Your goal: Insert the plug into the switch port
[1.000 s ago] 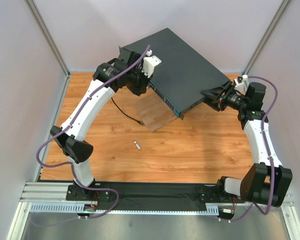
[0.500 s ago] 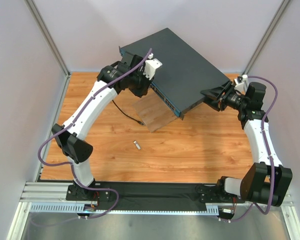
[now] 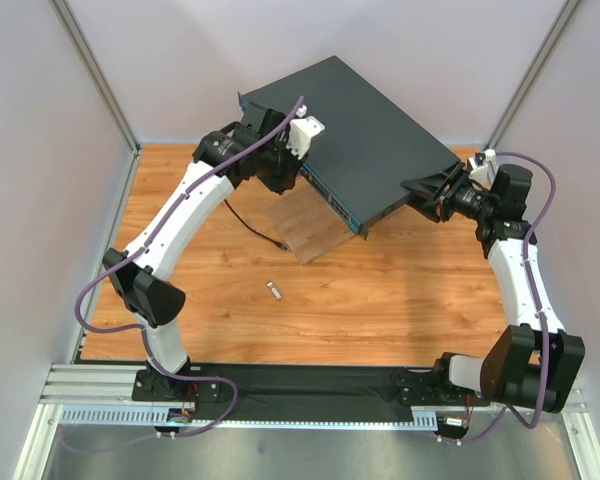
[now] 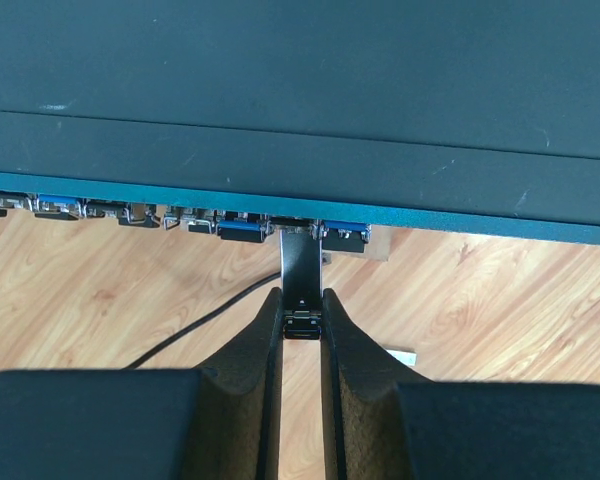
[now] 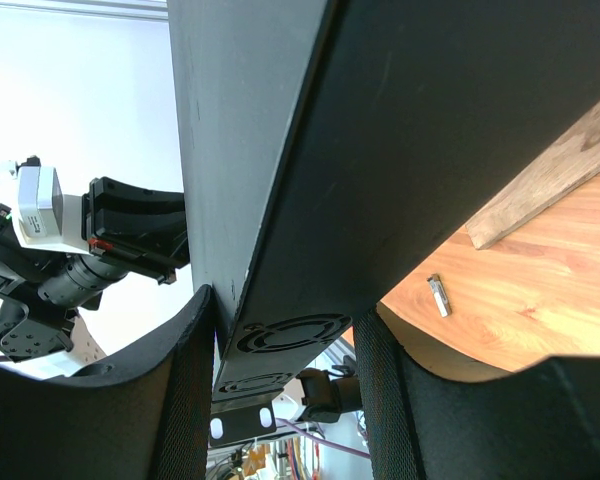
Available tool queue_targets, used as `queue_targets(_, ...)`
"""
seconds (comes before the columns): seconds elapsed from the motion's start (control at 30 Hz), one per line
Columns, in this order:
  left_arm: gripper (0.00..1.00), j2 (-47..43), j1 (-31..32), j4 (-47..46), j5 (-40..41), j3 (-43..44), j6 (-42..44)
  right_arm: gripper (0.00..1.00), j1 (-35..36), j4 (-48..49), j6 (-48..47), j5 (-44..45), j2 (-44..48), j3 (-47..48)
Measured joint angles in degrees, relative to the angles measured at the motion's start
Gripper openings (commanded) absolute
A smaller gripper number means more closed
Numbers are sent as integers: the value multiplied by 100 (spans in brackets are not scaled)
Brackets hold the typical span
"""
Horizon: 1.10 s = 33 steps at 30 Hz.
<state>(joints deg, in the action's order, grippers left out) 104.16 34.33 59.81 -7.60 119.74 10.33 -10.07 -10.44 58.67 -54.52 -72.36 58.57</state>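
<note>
The switch was held above the desk at far centre, teal port edge facing near-left. Right pincer (image 5: 280, 320) clamped its right end, jaws partway apart. Left pincer (image 4: 302, 300) was nearly closed, gripping the plug (image 4: 302, 265), tip at a port in that edge.

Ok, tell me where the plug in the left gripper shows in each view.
Top external: hidden; the left gripper covers it at the switch's blue front edge.
Left wrist: plug at centre, clamped between the fingers, tip at the port row.
Right wrist: not in it.
Shared landmark: the switch, in all three views.
</note>
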Motion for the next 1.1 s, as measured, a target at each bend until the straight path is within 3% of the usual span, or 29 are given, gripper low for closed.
queue_targets(0.5,0,-11,-17,-293,-129,37,7,0,-11,11,-2,-9,-15,0)
queue_targets(0.7,28,-11,-20,-632,-201,-116,0,0,-13,-11,-13,-26,-31,26)
queue_targets(0.87,35,-44,-33,-682,-197,-168,17,0,-13,-50,-42,-35,-55,63)
queue_targets(1.1,53,-629,-35,-1204,-437,-824,37,0,-13,-98,-87,-66,-63,76)
